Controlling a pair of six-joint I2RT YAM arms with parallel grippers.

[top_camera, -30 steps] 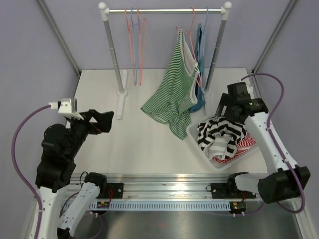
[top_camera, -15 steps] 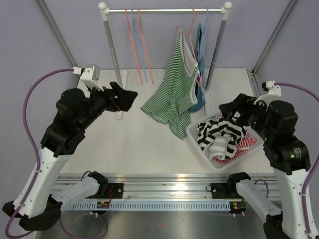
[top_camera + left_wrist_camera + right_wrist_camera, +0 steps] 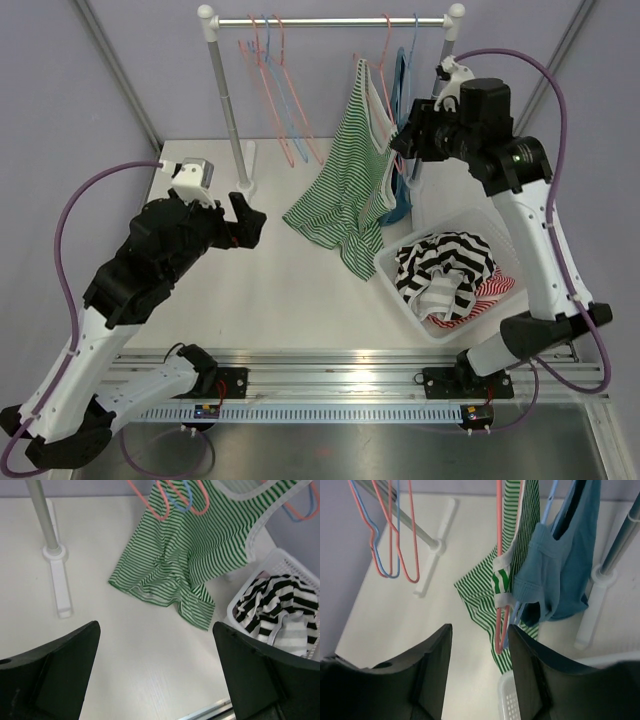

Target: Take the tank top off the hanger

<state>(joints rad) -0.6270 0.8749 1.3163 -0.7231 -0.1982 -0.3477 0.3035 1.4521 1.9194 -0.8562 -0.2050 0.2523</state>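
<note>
hanging from a pink hanger [image 3: 498, 555] on the rail [image 3: 330, 21] at the far side of the bench [image 3: 260, 290], the green-striped tank top [image 3: 350, 170] droops down and to the left, its lower hem lying crumpled on the bench surface. the right end effector [image 3: 402, 135] is raised high, just right of the top's shoulder strap. in the right wrist view its fingers [image 3: 432, 670] stand parted and grasp nothing, with the hanger's lower bend and the white-edged strap in line with the gap between them. a blue garment [image 3: 560, 570] hangs just right of the strap. the left end effector [image 3: 250, 215] hovers over the bench, well to the left of the hem, spread wide and released. a white basket [image 3: 395, 270] of striped clothes sits to the near right of the hem.
</note>
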